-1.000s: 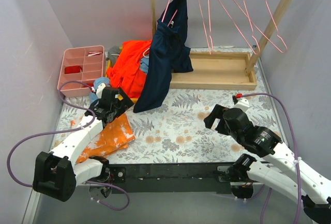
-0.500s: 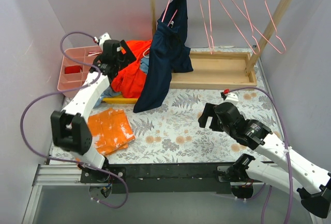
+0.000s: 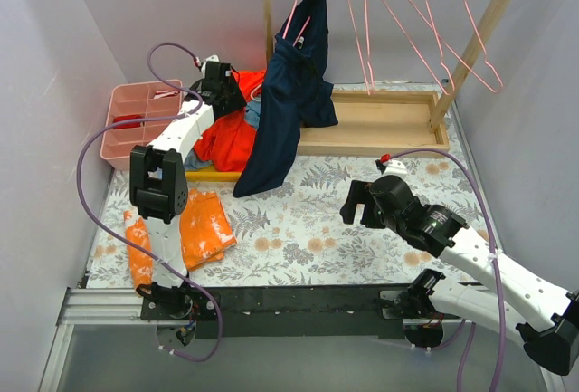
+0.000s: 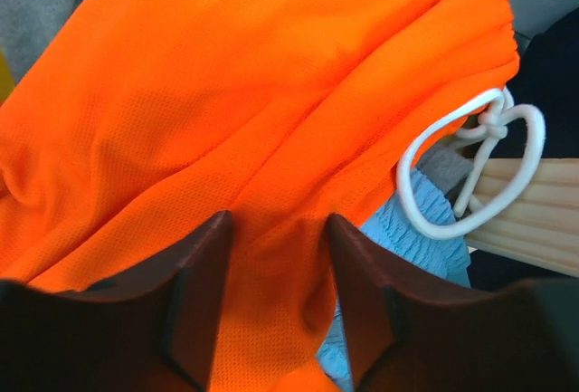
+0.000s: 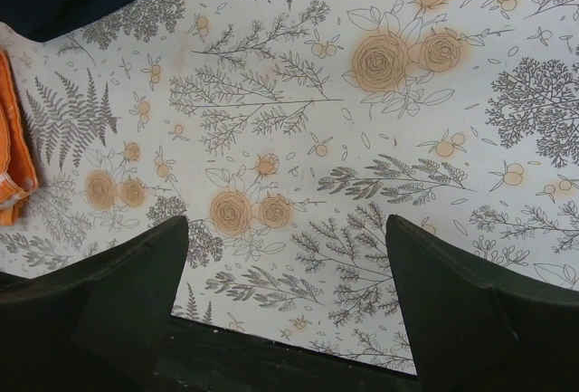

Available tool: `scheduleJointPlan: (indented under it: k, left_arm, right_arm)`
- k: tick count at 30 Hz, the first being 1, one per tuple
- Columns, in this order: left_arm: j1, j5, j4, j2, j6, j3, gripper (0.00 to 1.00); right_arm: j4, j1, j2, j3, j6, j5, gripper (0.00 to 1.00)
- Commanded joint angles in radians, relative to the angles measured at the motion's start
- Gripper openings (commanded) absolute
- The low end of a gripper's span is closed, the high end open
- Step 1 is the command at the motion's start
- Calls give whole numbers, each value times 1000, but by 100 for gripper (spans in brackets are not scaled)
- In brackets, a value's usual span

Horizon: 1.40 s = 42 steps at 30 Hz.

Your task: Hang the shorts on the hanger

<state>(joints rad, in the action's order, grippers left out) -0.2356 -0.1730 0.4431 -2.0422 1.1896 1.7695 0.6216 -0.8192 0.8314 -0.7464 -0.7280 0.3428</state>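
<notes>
The shorts (image 3: 220, 135) are a bright red-orange heap at the back left, beside the rack; they fill the left wrist view (image 4: 271, 93). My left gripper (image 3: 224, 93) presses down into their top. Its jaws (image 4: 276, 220) are half closed, still apart, with a raised fold of the fabric between the fingers. Several pink wire hangers (image 3: 407, 21) hang on the wooden rack; one more hanger (image 3: 298, 14) carries a navy garment (image 3: 288, 111). My right gripper (image 3: 357, 204) hovers open over the floral cloth (image 5: 286, 222), nothing between its fingers.
A pink compartment tray (image 3: 140, 120) stands at the back left. An orange garment with white splotches (image 3: 204, 229) lies front left. The wooden rack base (image 3: 380, 125) runs across the back. Light blue fabric (image 4: 407, 238) and a white drawstring (image 4: 470, 157) sit beside the shorts.
My left arm swung from the splotched orange garment at the front left back onto the shorts, and its jaws narrowed around a fold. My right gripper drifted a little left.
</notes>
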Motion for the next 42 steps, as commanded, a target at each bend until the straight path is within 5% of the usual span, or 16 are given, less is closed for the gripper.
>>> scheduleJointPlan:
  k: [1,5,7,10,31,38,42]
  left_arm:
    - [1,-16,-20,47,-16,4,40]
    - [1,-52,-47,86,-21,-12,34]
    - [2,-51,-55,96,-31,2,14]
    - [9,-45,-31,94,-41,37,0]
    - [56,-137,-44,396,-229,281,0]
    - [56,42,-57,557,-251,329,0]
    - [56,272,-87,657,-200,303,0]
  right_arm:
    - [-45,0,3,-13,6,-13,97]
    - [-45,0,2,-2,-1,-10,96]
    - [-46,2,5,2,-4,-8,96]
    - [-46,2,12,5,-7,-8,96]
    - [-37,3,14,-16,19,-8,96]
    - [-40,2,25,-59,58,-14,96]
    - [-68,2,15,-79,94,-30,96]
